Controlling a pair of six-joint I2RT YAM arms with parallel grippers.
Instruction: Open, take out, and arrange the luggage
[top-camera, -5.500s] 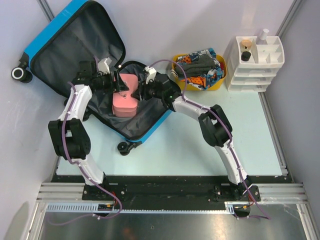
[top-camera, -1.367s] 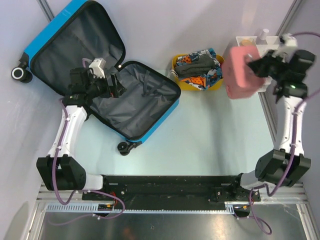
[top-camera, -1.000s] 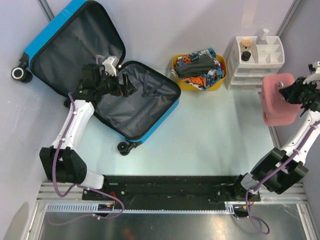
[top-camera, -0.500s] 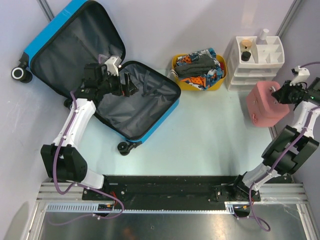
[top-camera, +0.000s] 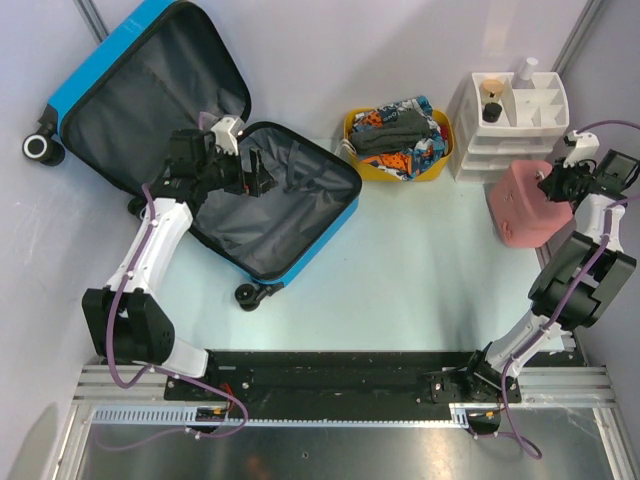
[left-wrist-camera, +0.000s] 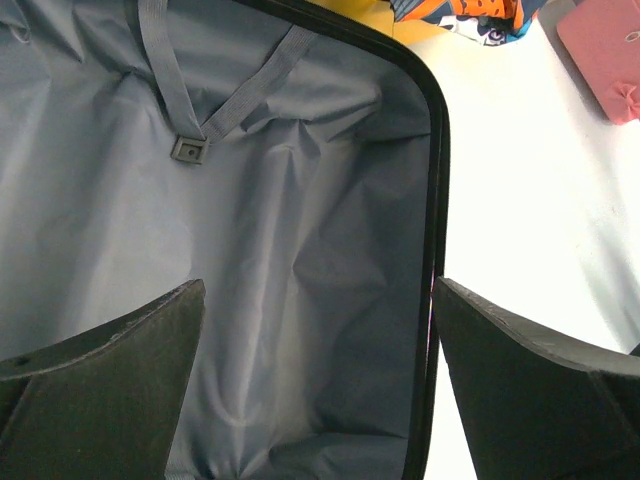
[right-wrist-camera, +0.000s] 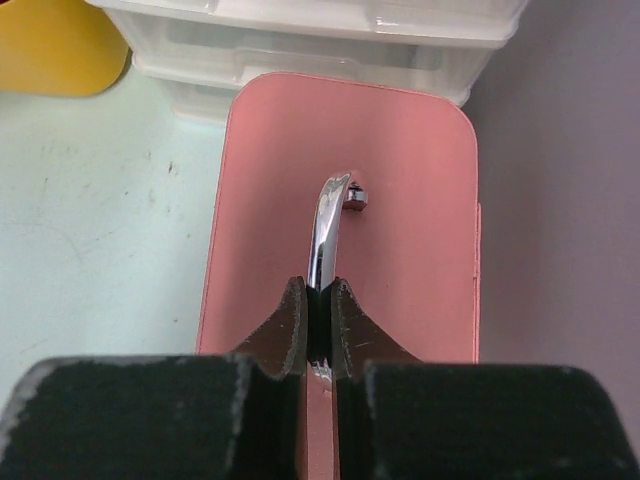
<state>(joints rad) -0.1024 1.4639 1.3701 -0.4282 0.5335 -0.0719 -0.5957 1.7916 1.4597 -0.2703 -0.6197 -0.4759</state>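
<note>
Luggage (top-camera: 272, 215) open, empty, upper left; my right tool (right-wrist-camera: 318, 300) pinches the pink case (top-camera: 520, 205) by its handle (right-wrist-camera: 330, 225), far right; my left tool (left-wrist-camera: 320, 330) gapes, holding nothing. Case not yet released.

Yellow tub (top-camera: 428, 173) packed with mixed clothes (top-camera: 395, 130) at back of table (top-camera: 420, 270), white drawer unit (top-camera: 495, 158) just right of it. Pink case (top-camera: 515, 210) with chrome handle (right-wrist-camera: 326, 228) sits just in front of the drawers.

L gripper (top-camera: 255, 172), jaws wide apart, hangs over the grey lining of the open luggage (top-camera: 250, 225). Lid half lies to its left. R gripper (top-camera: 548, 186) is closed on the pink case (top-camera: 520, 212). White drawer unit (top-camera: 510, 125) sits just beyond it, yellow tub (top-camera: 395, 140) well to its left.
</note>
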